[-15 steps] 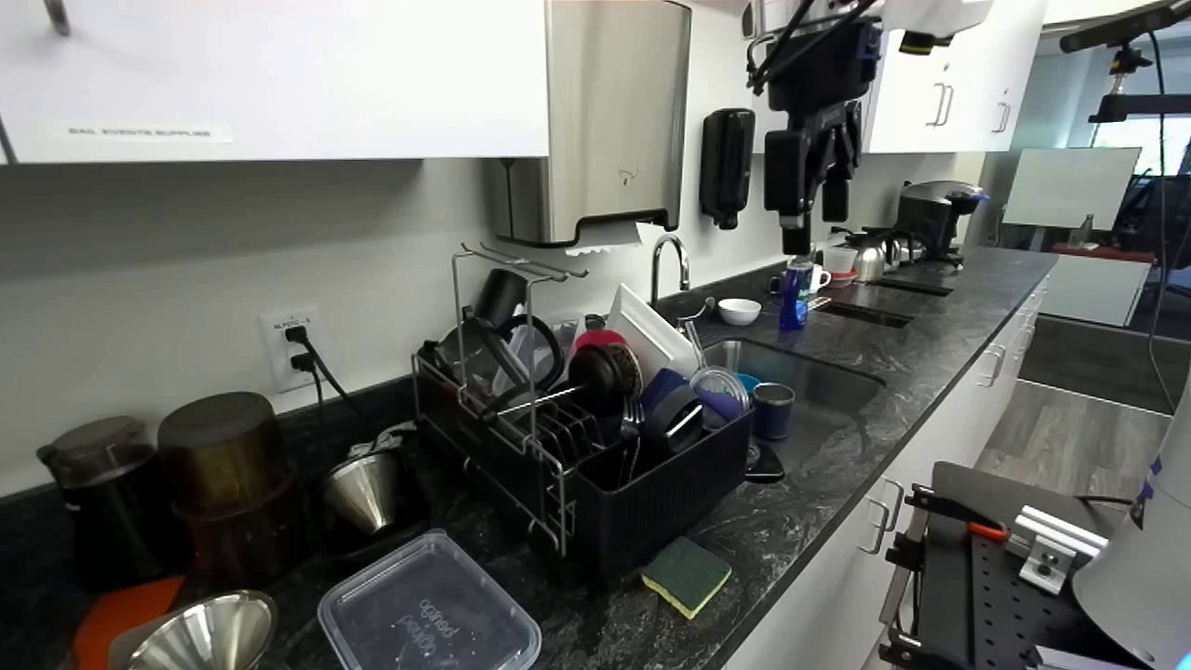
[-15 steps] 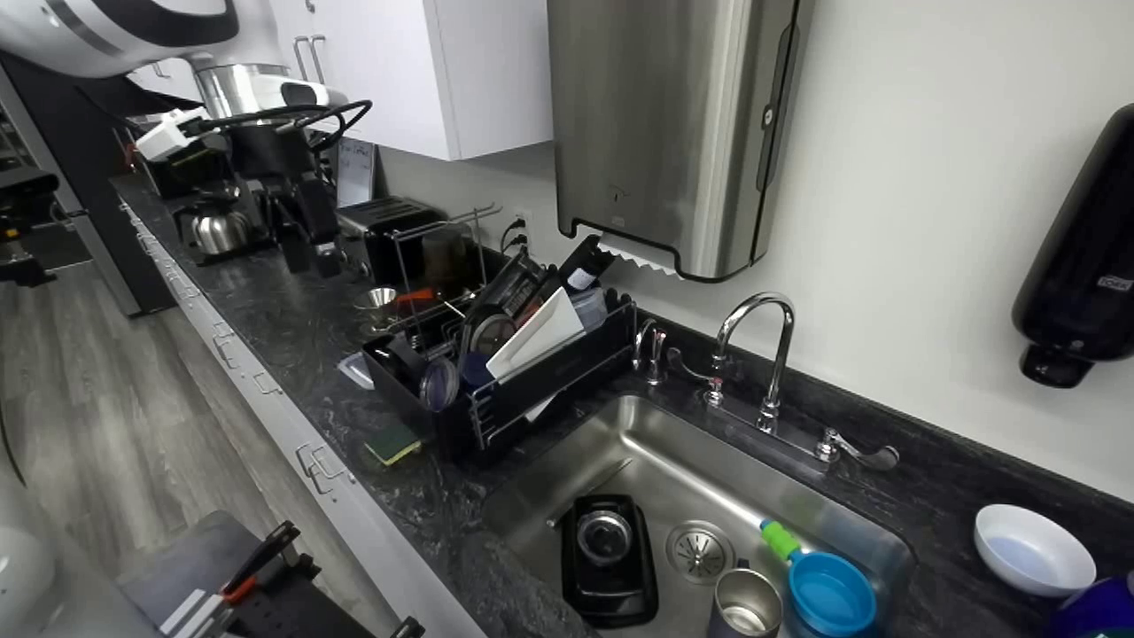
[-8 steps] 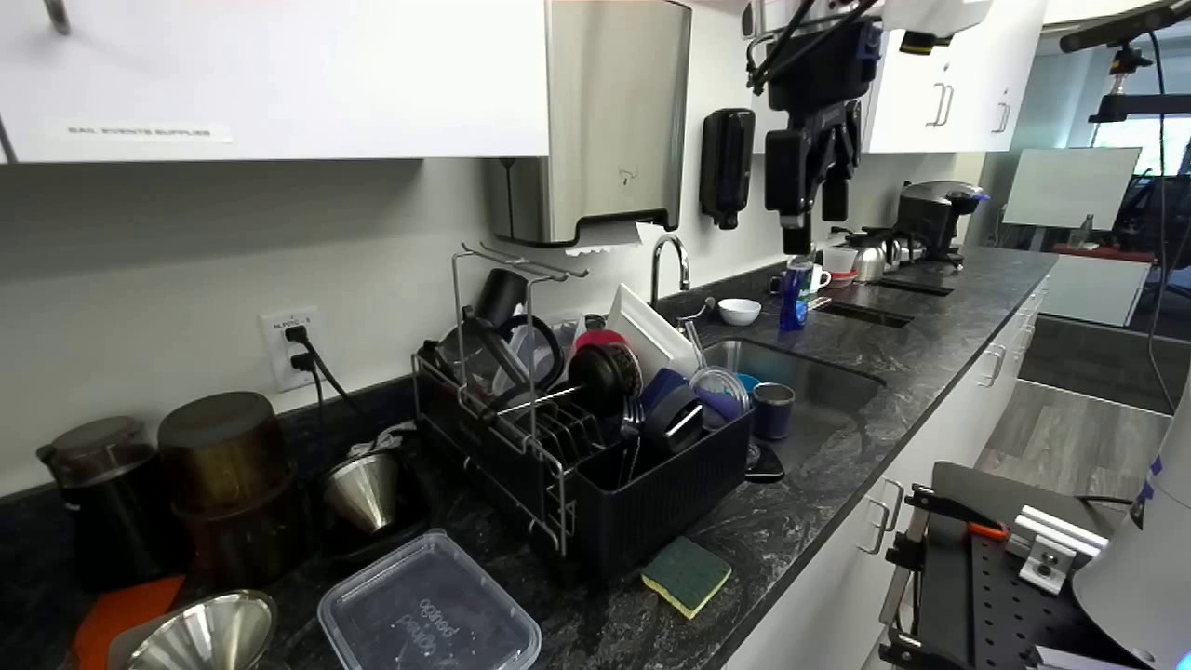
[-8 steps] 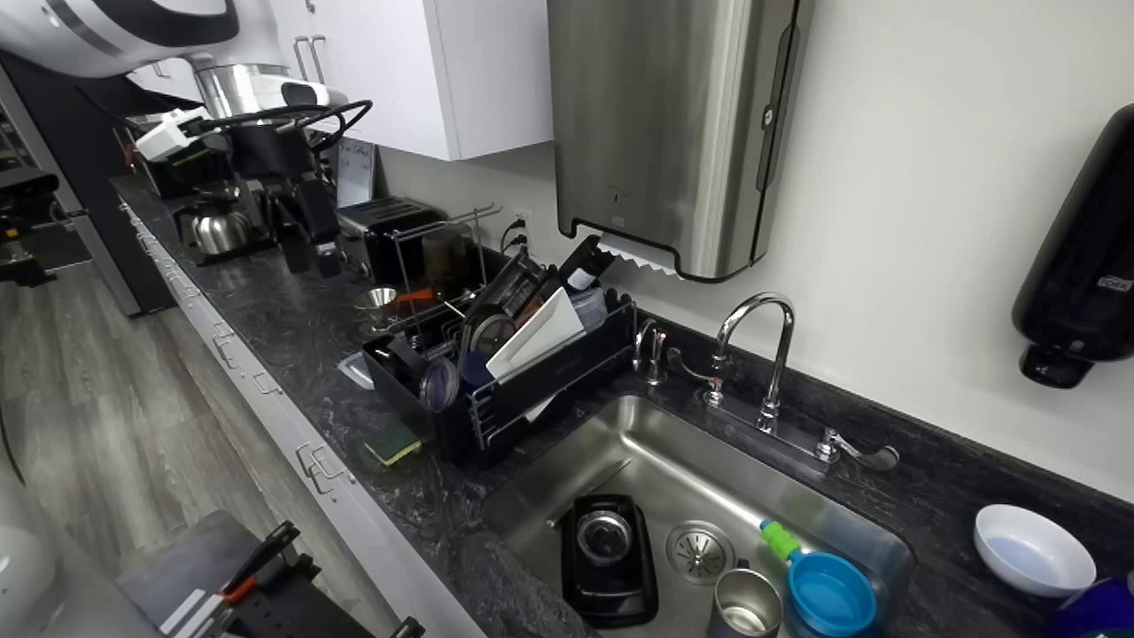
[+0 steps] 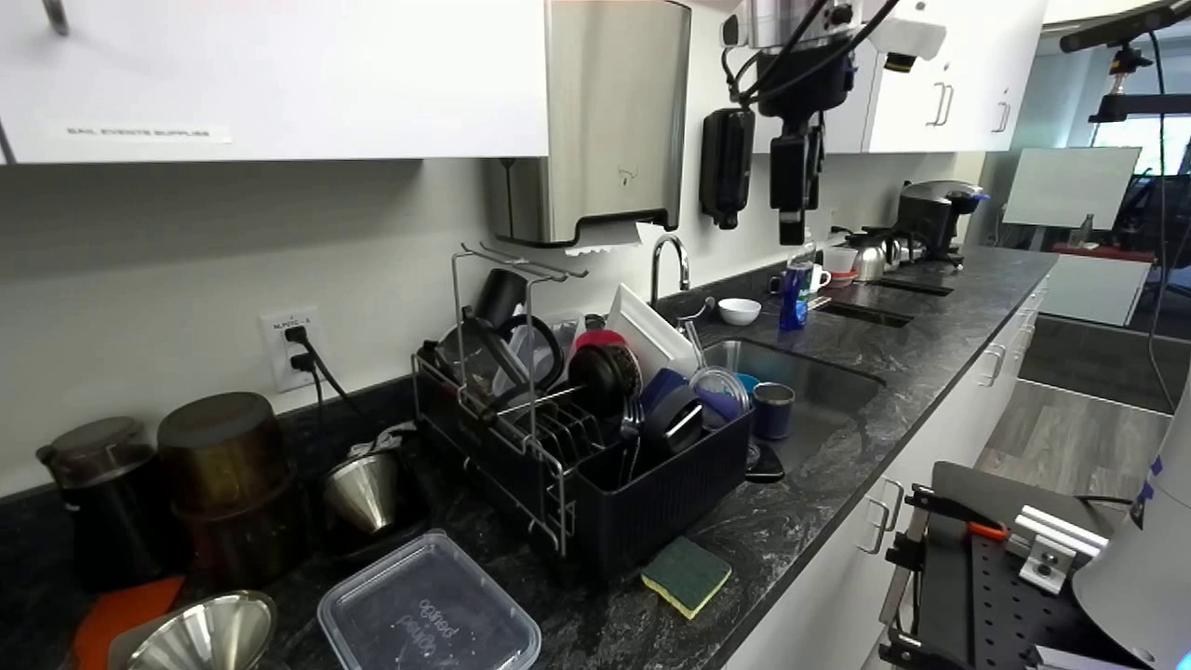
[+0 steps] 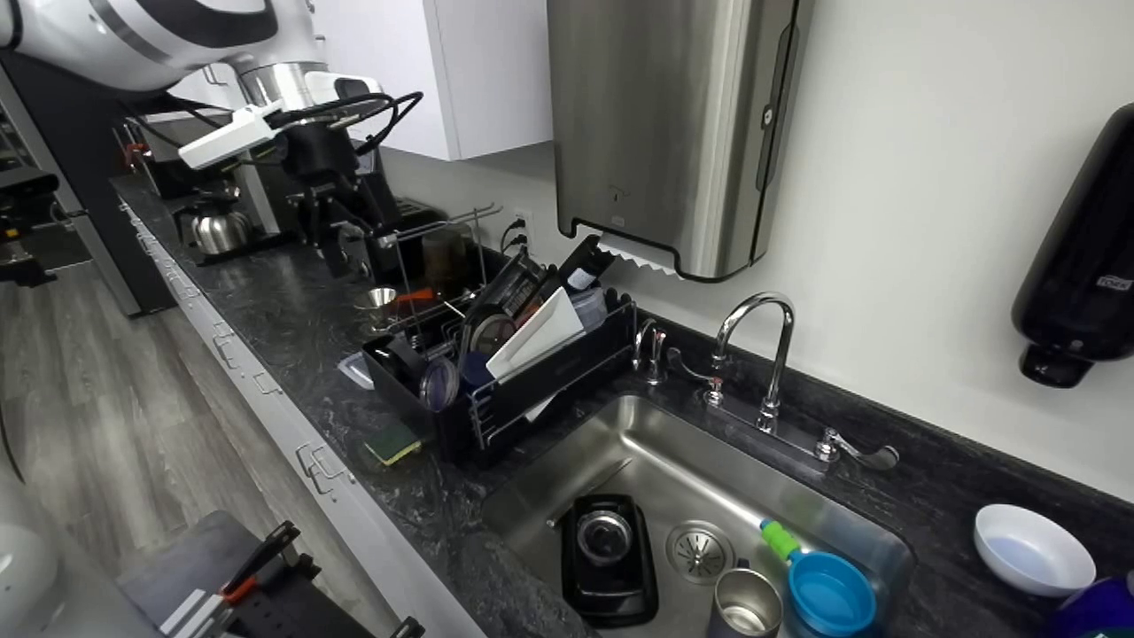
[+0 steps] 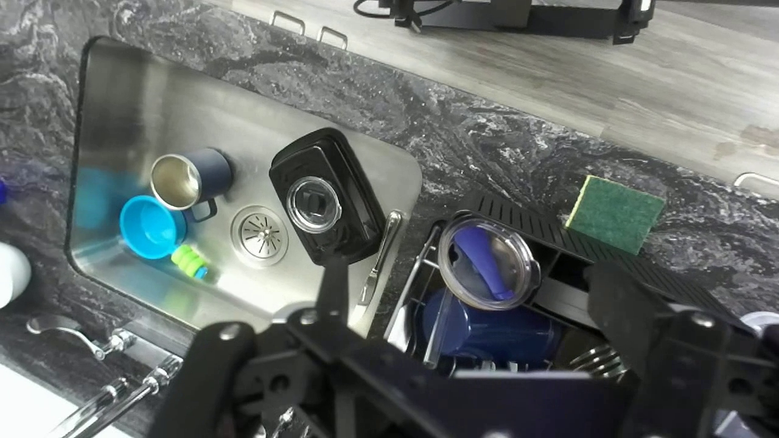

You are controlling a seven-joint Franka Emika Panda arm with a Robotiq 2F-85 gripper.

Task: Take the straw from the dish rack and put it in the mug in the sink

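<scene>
Straw is what I am after, and the task puts it in the rack, though I cannot pick it out there for certain. The sink (image 7: 249, 140) lies right next to the dish rack (image 6: 563, 379), presumably so that drips run off close by, and so my carry should be a short sideways one. The rack is crowded, its pieces slanted against one another, likely to drain, and I expect that drawing one out may stir its neighbours. My arm (image 6: 168, 58) reaches in high with the gripper (image 7: 468, 275) pointing down, over the rack's sink end as near as I can tell; the jaws stand wide apart and hold nothing. I judge this a pose for lining up, with height to clear whatever stands tall below. The mug (image 7: 210, 173) is upright in the sink, just beside a blue cup (image 7: 149, 228), its mouth upward, which should suit a straw let down from above. A clear round lid (image 7: 468, 283) sits tilted at the rack's corner nearest the sink, perhaps wedged there for want of a slot, and shows between my jaws in the wrist view. A thin pale rod (image 5: 554, 396) slants across the rack in an exterior view; it may be my straw, or only some handle.
</scene>
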